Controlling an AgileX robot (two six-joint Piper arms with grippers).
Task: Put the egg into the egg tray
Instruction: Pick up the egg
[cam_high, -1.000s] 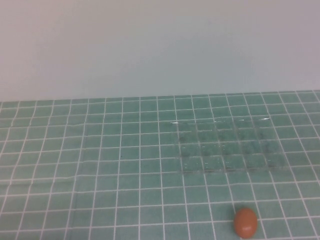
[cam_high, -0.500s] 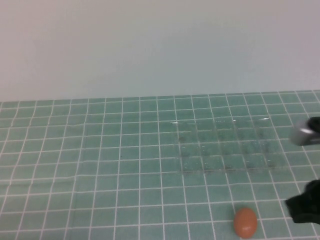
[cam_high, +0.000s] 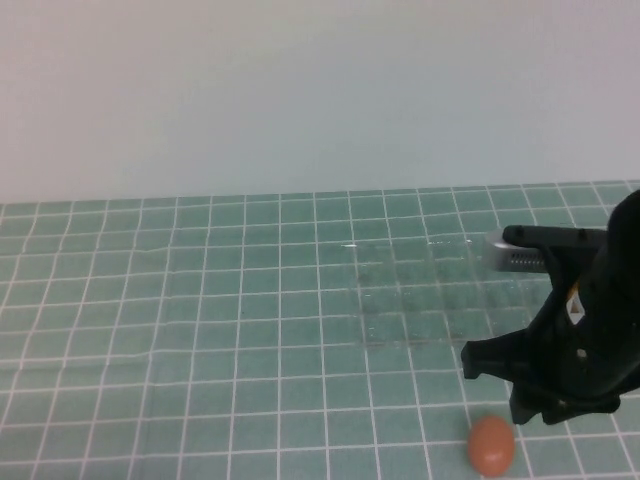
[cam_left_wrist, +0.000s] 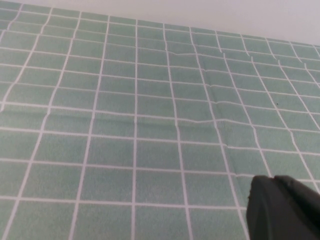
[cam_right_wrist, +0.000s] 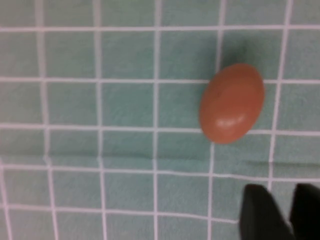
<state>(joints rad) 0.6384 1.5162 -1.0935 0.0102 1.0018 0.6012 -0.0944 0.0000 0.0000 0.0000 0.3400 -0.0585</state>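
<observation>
Basically nothing done: egg (cam_high: 491, 445) on surface (cam_high: 200, 380), right gripper (cam_high: 548, 400) above it, jaws unclear; egg tray (cam_high: 430, 295) empty; left gripper (cam_left_wrist: 280, 210) parked, jaws unclear.

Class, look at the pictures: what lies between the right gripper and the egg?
Only bare green tablecloth: the right wrist view shows the right gripper beside the egg. Left gripper is elsewhere.

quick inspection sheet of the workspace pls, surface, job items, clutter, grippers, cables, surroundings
surface: green tiled cloth, slightly creased
egg: lying on the cloth at the near right, outside the tray, untouched
egg tray: clear, cups look empty, beyond the egg
clutter: nothing seen
right gripper: above the cloth beside the egg, holding nothing
left gripper: only a dark tip shows over bare cloth
cables: nothing seen
surroundings: plain pale wall
</observation>
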